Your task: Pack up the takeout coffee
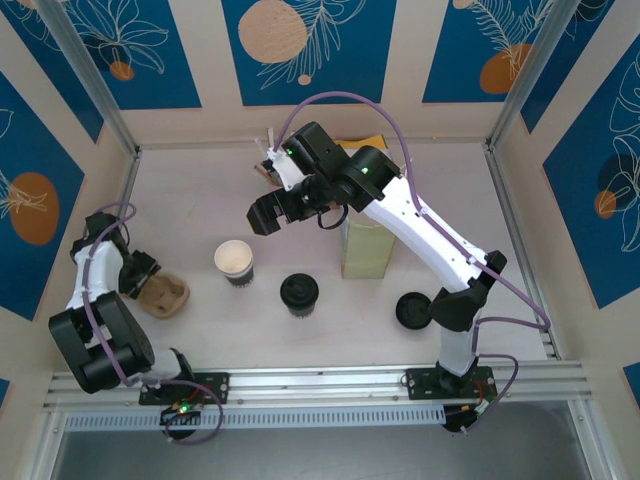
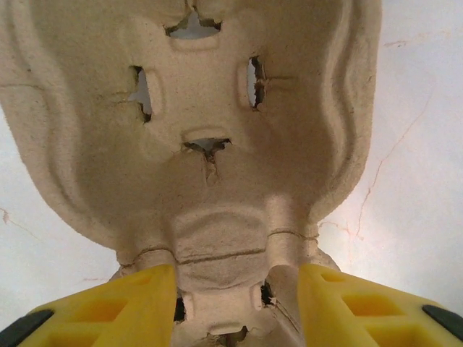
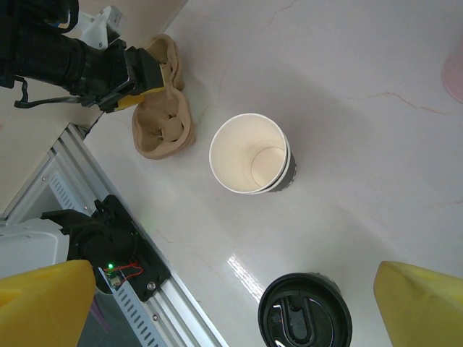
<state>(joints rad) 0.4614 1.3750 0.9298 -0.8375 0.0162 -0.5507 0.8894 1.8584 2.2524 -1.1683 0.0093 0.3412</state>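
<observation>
Near the left edge of the tabletop (image 1: 200,190), the left gripper (image 2: 235,307) has let go of the brown pulp cup carrier (image 2: 217,144). Its yellow fingers (image 2: 130,307) are parted above the carrier's narrow middle, and the carrier is resting on the surface. To the right of the carrier, the open paper cup (image 1: 233,260) is standing upright, white with a dark band and pale inside. The lidded cup (image 1: 299,293), topped in black, is standing near it, a little closer to the arm bases. The loose black lid (image 1: 412,310) is lying beside the lower link of the right arm, well apart from both cups. The tall pale-yellow bag (image 1: 365,250) is standing upright to the right of the cups, slightly further back. The right gripper (image 1: 268,212) is hovering above the tabletop behind the open paper cup, with its fingers spread wide and released, holding nothing.
</observation>
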